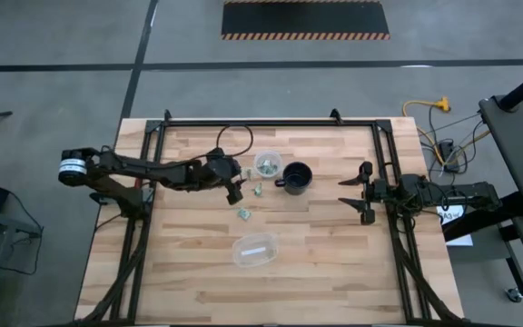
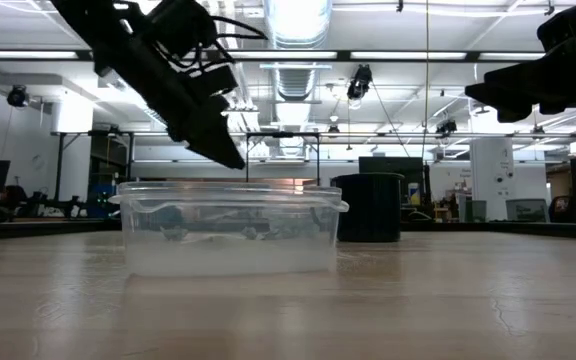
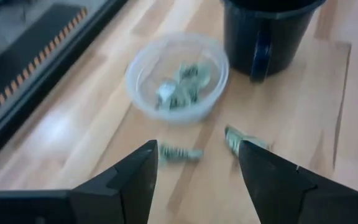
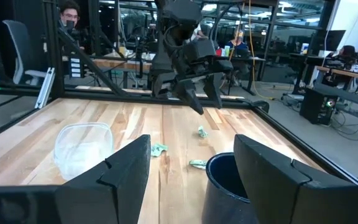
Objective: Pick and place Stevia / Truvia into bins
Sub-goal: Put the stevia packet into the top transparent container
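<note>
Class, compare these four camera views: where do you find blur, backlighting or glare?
Left wrist view: soft blur over the small round clear plastic cup and the green-and-white paper packets on the table. Low view: bright ceiling lights silhouette the left gripper; the larger oval clear plastic tub catches glare. High view: even light.

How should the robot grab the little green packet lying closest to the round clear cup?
Come straight down from above with the open left hand and pinch the small green-and-white paper packet across its short width. It lies flat on the wooden table, so there is no edge to take from the side. The round clear plastic cup sits close behind it, so keep the fingers clear of that side.
</note>
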Available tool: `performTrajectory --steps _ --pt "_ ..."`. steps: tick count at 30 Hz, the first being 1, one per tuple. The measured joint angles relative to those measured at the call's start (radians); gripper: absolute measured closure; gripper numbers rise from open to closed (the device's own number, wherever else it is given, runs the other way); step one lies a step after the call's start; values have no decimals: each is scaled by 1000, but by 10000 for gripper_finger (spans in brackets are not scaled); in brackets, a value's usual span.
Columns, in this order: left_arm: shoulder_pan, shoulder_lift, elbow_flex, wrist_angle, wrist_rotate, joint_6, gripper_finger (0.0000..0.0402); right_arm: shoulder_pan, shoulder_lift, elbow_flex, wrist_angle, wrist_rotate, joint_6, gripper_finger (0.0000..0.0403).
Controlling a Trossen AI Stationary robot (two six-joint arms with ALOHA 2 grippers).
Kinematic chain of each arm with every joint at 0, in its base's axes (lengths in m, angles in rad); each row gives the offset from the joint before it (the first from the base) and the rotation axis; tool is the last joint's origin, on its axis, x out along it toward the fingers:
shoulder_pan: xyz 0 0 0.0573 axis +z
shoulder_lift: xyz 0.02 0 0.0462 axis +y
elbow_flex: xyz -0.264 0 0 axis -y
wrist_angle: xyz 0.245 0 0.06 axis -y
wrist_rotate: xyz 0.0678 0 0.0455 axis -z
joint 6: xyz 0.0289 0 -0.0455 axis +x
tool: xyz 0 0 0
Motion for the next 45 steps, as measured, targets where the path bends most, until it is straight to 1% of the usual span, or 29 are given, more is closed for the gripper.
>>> performTrajectory --steps 8,12,16,22,30,32,36,45 --pt "0 -109 -6 -226 1 -242 194 0 -1 0 1 0 0 181" --pt "0 -121 -7 -334 1 -333 194 0 0 0 0 0 0 181" --pt "5 -96 -9 -411 1 -387 194 0 0 0 0 0 0 181" --pt "22 -32 -2 -406 1 -405 194 0 1 0 0 0 0 181" --pt "82 43 -1 -410 2 -406 194 0 0 0 0 0 0 181" --pt "94 60 -1 -413 9 -407 194 0 0 0 0 0 0 181" --pt "107 98 -1 -412 57 -406 194 0 0 0 0 0 0 181" --pt "131 165 13 -408 60 -401 194 0 -1 0 0 0 0 181"
